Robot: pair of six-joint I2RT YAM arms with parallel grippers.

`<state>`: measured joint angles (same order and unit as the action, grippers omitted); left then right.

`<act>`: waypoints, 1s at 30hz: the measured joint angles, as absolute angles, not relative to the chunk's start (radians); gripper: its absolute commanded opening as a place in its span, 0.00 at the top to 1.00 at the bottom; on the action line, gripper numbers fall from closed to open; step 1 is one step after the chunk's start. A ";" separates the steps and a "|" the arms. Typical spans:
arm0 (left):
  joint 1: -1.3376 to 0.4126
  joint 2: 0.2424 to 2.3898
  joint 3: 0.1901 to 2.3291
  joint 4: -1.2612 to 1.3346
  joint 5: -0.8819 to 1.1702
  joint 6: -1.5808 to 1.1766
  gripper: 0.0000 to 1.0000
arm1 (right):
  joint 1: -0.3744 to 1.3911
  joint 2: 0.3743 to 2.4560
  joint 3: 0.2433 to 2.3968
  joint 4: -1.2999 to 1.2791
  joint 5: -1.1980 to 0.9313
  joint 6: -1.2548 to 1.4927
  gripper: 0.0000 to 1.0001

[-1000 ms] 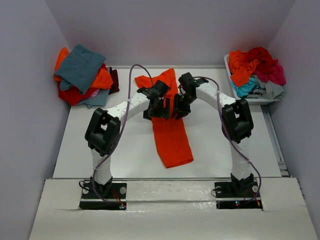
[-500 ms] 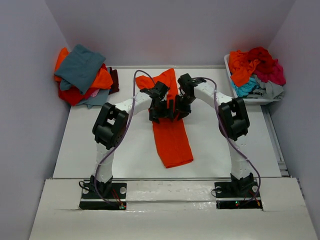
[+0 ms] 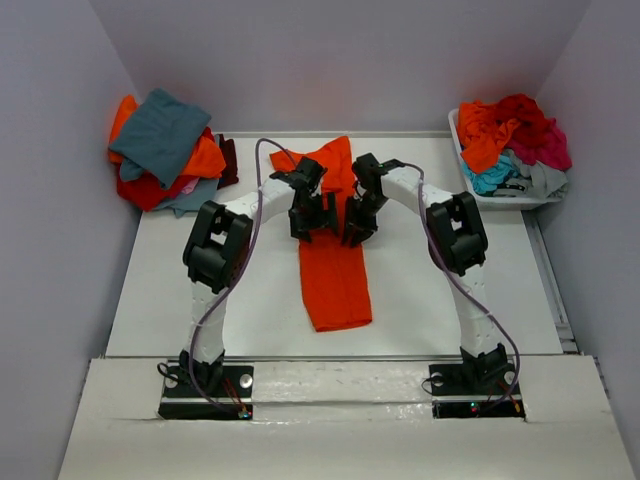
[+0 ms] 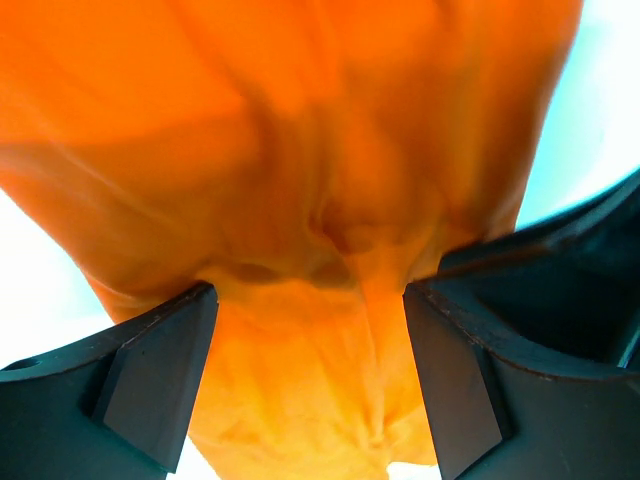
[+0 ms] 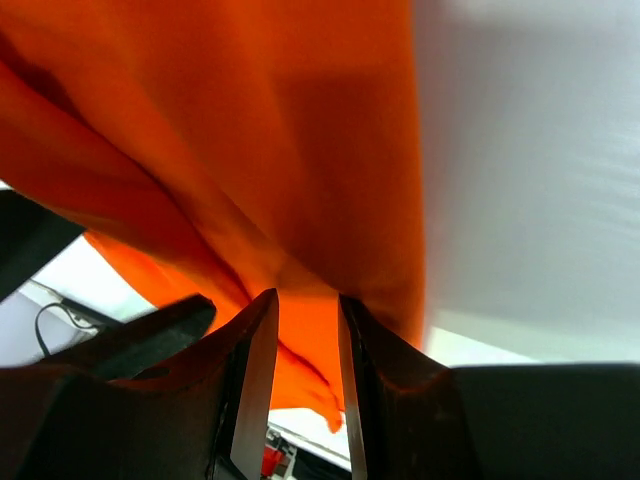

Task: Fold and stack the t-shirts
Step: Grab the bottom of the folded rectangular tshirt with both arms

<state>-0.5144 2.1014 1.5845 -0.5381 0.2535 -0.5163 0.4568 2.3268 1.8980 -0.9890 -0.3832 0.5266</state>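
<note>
A bright orange t-shirt (image 3: pixel 335 280) lies as a long narrow strip down the middle of the white table (image 3: pixel 200 290). Both grippers meet over its upper half. My left gripper (image 3: pixel 312 225) stands wide open, its fingers straddling bunched orange cloth (image 4: pixel 300 150) in the left wrist view, gripper (image 4: pixel 310 370). My right gripper (image 3: pixel 352 232) is nearly closed over the same shirt (image 5: pixel 250 130) with nothing pinched between its fingers, gripper (image 5: pixel 307 380). The shirt's far end (image 3: pixel 325 160) shows beyond the grippers.
A pile of folded t-shirts (image 3: pixel 165 150), teal-grey on top of orange and red, sits at the far left corner. A white bin (image 3: pixel 520 203) at the far right holds loose orange, red, magenta and turquoise shirts (image 3: pixel 510 130). Grey walls close in on three sides.
Both grippers have moved down closer to the table. The orange shirt's near end has slid up the table and to the left, so the strip lies straighter.
</note>
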 measured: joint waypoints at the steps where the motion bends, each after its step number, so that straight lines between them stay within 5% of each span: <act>1: -0.500 2.115 1.608 -0.549 0.252 -0.517 0.12 | 0.456 2.338 1.919 -0.997 -0.387 0.527 0.64; 15: -0.430 2.373 2.049 -0.683 0.187 -0.482 0.12 | 0.376 2.515 2.275 -1.052 -0.393 0.519 0.63; 30: -0.438 2.191 1.867 -0.697 0.111 -0.468 0.12 | 0.361 2.376 2.083 -1.049 -0.396 0.467 0.63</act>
